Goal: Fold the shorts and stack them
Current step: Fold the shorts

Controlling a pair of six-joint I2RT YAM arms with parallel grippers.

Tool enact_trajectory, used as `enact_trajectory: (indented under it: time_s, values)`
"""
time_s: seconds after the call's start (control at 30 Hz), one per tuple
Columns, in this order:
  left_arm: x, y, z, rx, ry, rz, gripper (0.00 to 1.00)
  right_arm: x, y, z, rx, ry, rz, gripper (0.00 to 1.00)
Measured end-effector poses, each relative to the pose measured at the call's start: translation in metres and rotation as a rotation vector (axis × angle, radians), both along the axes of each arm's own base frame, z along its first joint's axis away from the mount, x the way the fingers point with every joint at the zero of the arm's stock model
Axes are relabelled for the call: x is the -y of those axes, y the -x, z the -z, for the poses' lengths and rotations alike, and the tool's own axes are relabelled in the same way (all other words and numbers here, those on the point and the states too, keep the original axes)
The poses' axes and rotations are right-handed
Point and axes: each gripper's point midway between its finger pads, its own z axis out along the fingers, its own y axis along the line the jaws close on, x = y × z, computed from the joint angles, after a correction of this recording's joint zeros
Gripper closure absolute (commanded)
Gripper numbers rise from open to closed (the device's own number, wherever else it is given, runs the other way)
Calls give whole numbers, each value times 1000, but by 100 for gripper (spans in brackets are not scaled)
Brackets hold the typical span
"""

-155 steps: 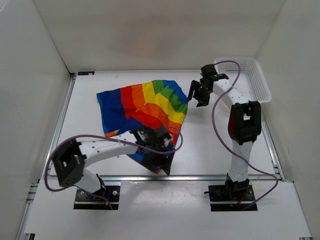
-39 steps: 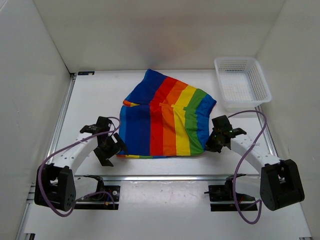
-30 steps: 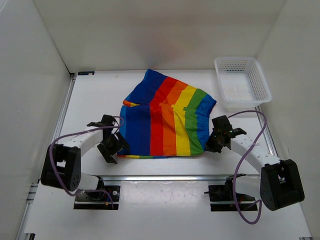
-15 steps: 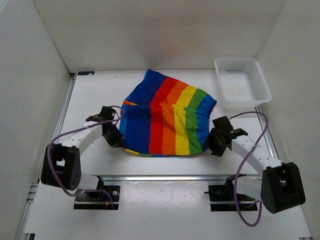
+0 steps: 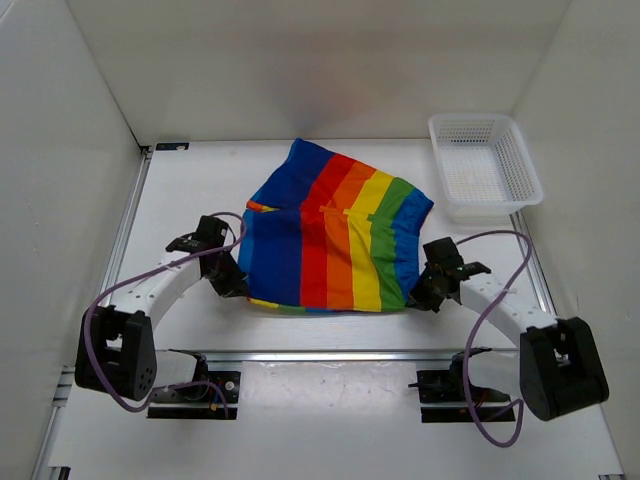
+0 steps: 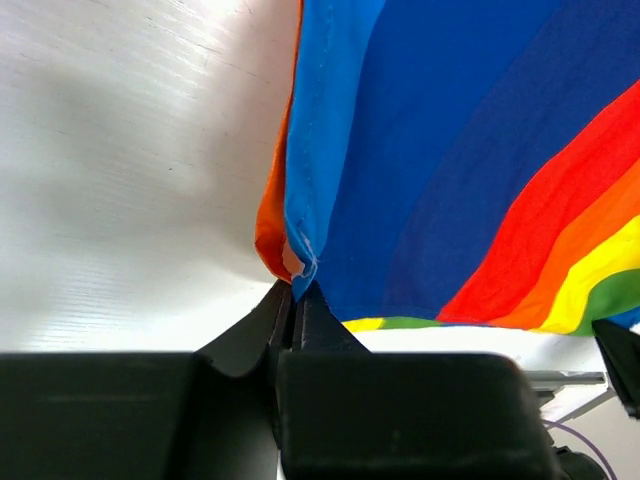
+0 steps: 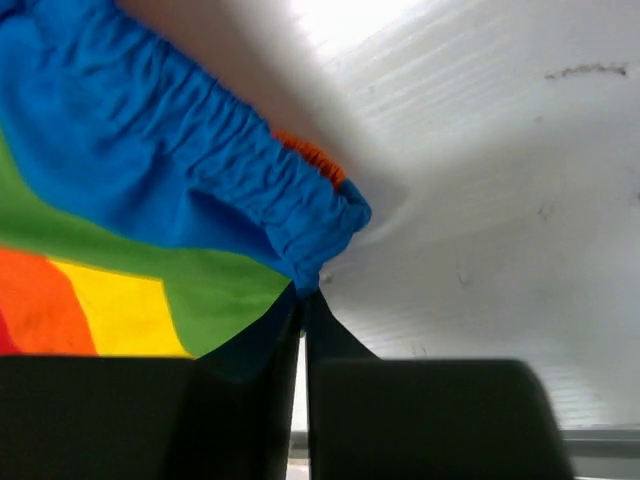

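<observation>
White arms (image 5: pixel 165 285), black joints (image 5: pixel 565 365), purple cables (image 5: pixel 490 234)

item count: one pair of shorts (image 5: pixel 330 240); one white mesh basket (image 5: pixel 484 206); two grippers, namely one left gripper (image 5: pixel 232 281) and one right gripper (image 5: pixel 424 291).

Bright, diffuse overhead lighting; top view sharp. Wrist views show glare on the table (image 7: pixel 360 25), soft shadows, blurred foreground fingers (image 6: pixel 330 400)
</observation>
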Motion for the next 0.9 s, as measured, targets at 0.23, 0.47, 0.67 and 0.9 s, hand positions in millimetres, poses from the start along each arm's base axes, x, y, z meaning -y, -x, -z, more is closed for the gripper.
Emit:
enact_trajectory:
  time_s: [0.23,0.47,0.67,0.9]
  values:
    - [-2,-4,-22,34,-7,8,90,-1,-33,-23,36,52,-25,100]
    - [-8,-106,-213,489,6,7,90,-11,-122,-189,431,94,-107,100]
    - [-20,-118,-411,951,42,-1,90,-16,-133,-356,796,68,-197,100]
    - [-27,-18,-498,1229,134,-33,90,-16,-60,-455,1013,-12,-344,100]
